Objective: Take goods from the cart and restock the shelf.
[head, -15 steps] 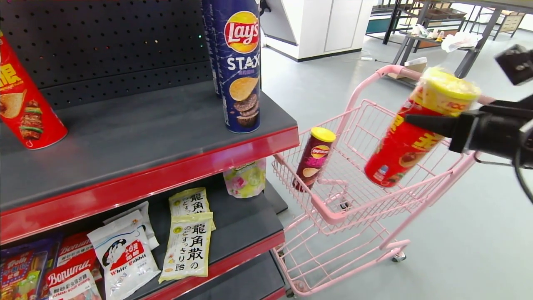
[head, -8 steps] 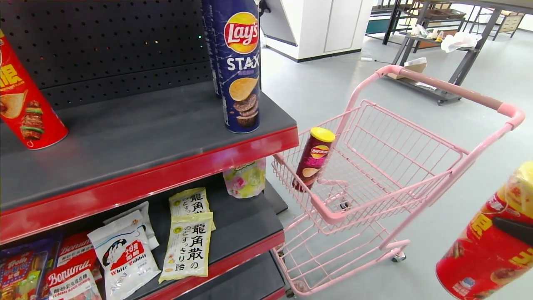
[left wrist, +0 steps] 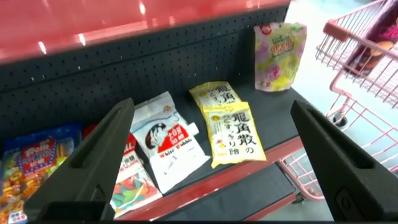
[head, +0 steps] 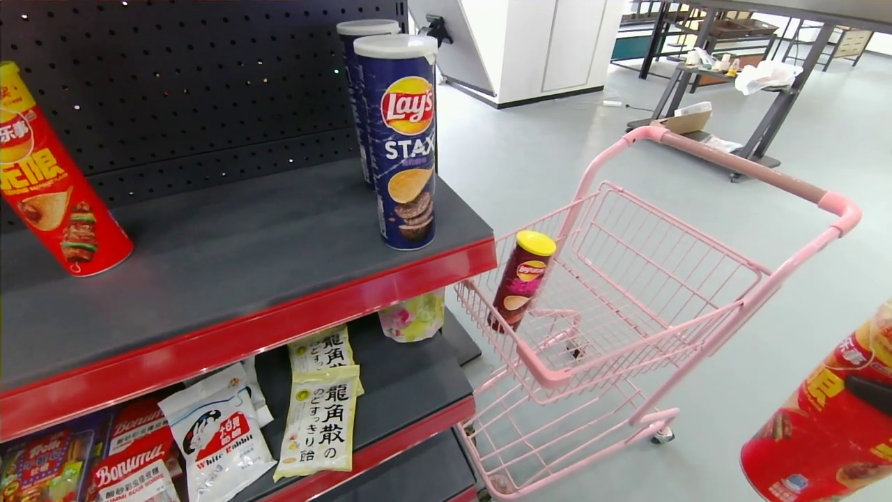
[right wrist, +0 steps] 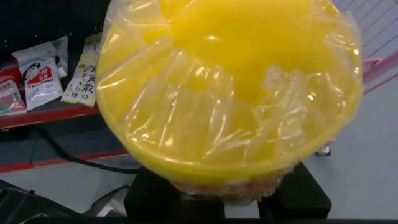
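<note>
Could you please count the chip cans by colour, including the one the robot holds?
Red cylindrical chip cans, yellow lids: 2 (one on the dark shelf, one in the right hand).
Blue cylindrical chip cans, white lids: 2.
Maroon cylindrical chip can in the pink wire cart: 1.
Total: 5.

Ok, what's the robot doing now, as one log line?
right gripper: shut on red can | left gripper: open, empty | cart: maroon can inside

Round logo and white capitals on blue chip can point(head: 408, 160), yellow characters on red can point(head: 56, 202), likewise on second red can point(head: 801, 446), black characters on yellow packets point(head: 319, 418)
</note>
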